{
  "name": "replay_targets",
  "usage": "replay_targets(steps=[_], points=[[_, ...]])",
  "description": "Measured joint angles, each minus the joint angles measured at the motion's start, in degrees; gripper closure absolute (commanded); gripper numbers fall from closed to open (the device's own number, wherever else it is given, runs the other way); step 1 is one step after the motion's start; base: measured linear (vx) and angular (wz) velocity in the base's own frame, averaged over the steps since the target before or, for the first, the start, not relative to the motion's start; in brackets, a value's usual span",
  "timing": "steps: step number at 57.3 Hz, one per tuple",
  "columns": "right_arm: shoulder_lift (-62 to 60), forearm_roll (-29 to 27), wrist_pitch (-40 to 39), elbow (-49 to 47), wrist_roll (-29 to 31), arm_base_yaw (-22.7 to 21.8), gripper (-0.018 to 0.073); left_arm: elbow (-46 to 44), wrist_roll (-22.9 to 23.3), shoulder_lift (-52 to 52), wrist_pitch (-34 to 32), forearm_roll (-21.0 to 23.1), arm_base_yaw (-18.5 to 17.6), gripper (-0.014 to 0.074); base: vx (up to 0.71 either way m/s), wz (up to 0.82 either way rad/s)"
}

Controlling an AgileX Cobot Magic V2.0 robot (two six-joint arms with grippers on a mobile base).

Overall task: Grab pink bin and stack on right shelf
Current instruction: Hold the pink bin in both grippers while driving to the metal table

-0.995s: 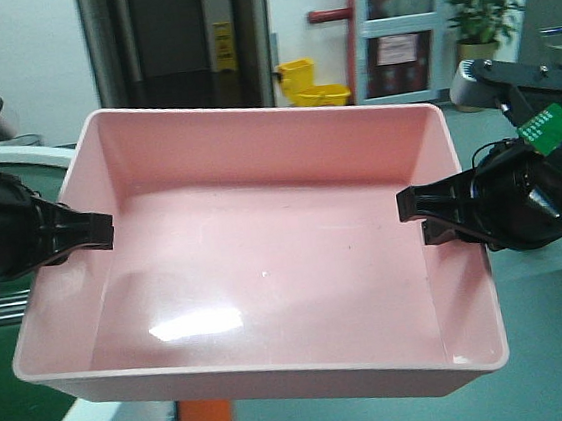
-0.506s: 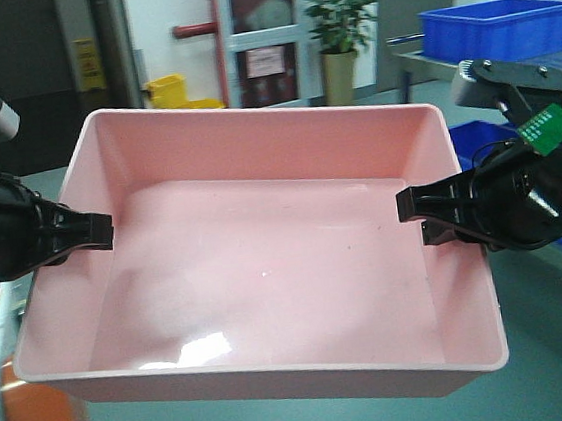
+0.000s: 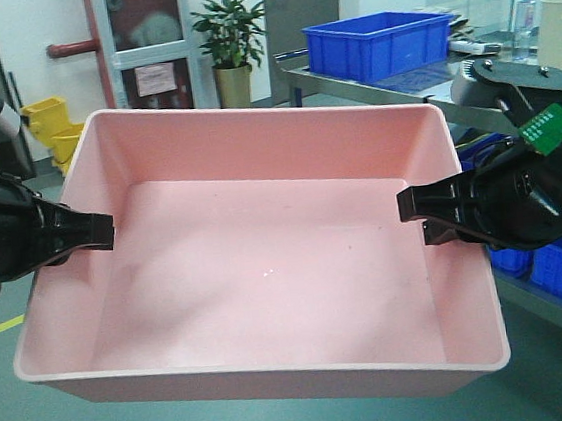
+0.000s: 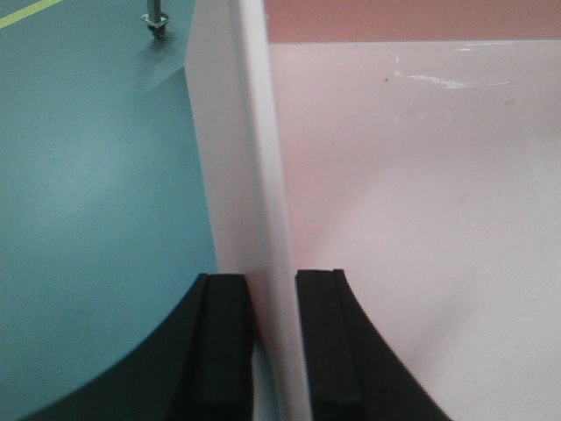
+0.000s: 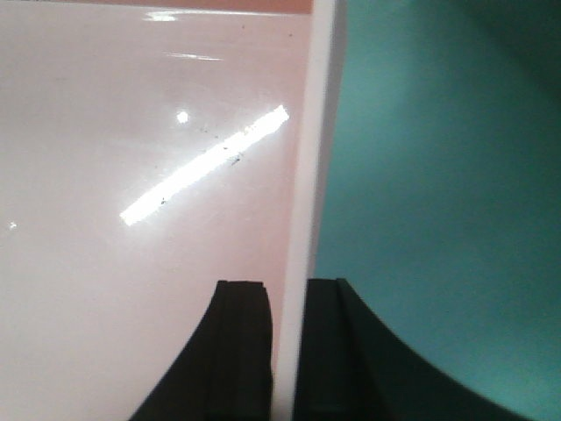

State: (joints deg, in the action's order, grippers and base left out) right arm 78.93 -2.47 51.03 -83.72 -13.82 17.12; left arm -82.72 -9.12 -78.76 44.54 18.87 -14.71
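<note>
Grab part looks done. You've got the wide, shallow pale-pink plastic bin (image 3: 267,272) up in the air, roughly level, carried btw both arms. Both wrist cams show teal floor beyond its walls. The left gripper (image 3: 100,229) is pinched on the bin's left wall: the left wrist cam shows one black pad outside and one inside, both tight against the plastic. The right gripper (image 3: 414,209) does the same on the right wall, w/ the rim sandwiched btw its pads. The bin is empty.

What's left is the whole placing bit, since the bin isn't over any surface yet. Off to the right there's a grey metal rack (image 3: 368,79) w/ a blue ribbed plastic crate (image 3: 379,41) on top. I can't pick out the dark glossy shelf top for certain, so treat approach, lowering & release as not yet done.

Writing: nothing legible. The paper notice on the glazed door (image 3: 155,78) is too small to read. The small green circuit board (image 3: 547,129) on the right arm shows no readable marks. No brand shows on the bin.
</note>
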Motion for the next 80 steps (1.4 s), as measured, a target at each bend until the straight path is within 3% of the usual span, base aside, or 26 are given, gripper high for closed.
replay_targets(steps=[80], points=[[0.0,-0.1,0.0,0.0,0.0,0.0,0.0568,0.0,0.0,0.0,0.0,0.0,0.0,0.0598,0.49,-0.05]])
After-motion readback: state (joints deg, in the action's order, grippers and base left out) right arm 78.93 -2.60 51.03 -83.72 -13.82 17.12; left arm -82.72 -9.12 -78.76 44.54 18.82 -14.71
